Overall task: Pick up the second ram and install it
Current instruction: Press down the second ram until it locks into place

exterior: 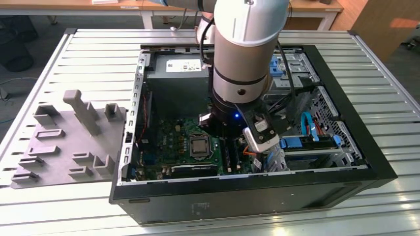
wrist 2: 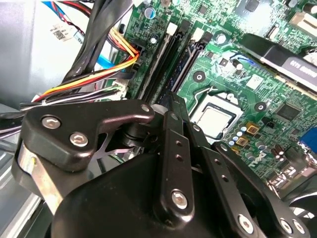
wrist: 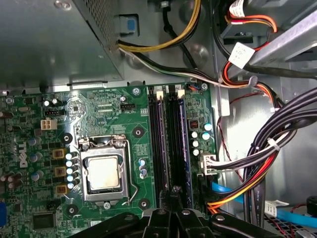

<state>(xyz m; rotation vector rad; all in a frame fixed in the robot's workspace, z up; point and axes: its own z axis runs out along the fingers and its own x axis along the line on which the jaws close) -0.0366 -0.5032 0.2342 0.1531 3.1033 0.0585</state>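
1. Judging progress first: the arm [exterior: 246, 49] reaches down inside the open computer case [exterior: 262, 189], and my pincer [wrist: 175, 191] hangs right over the memory slots [wrist: 159, 144] beside the processor socket [wrist: 104, 173]. The pickup looks done, so I take this as the seating stage.
2. The second ram [wrist: 182, 139], as best I can judge, is the dark strip with a bluish sheen standing in the slot nearer the cables [wrist: 257, 163]. I cannot tell whether it is fully latched.
3. My pincer's fingers are drawn narrow, almost together, in line with that slot. Whether they pinch the stick's edge or only sit just above it, I cannot tell.
4. The exterior view gives me the wider layout: the case lies on the slatted counter [exterior: 367, 206], and a grey moulded tray [exterior: 66, 142] sits just beside it on that view's left. The slot area there is largely hidden by the arm.
5. The first wrist view looks straight down on the motherboard [wrist: 99, 109], so both slots run along their full length.
6. The second wrist view looks past the pincer's linkage [wrist 2: 171, 99] at a slant, showing the slots and the socket [wrist 2: 215, 119] beyond the tips.
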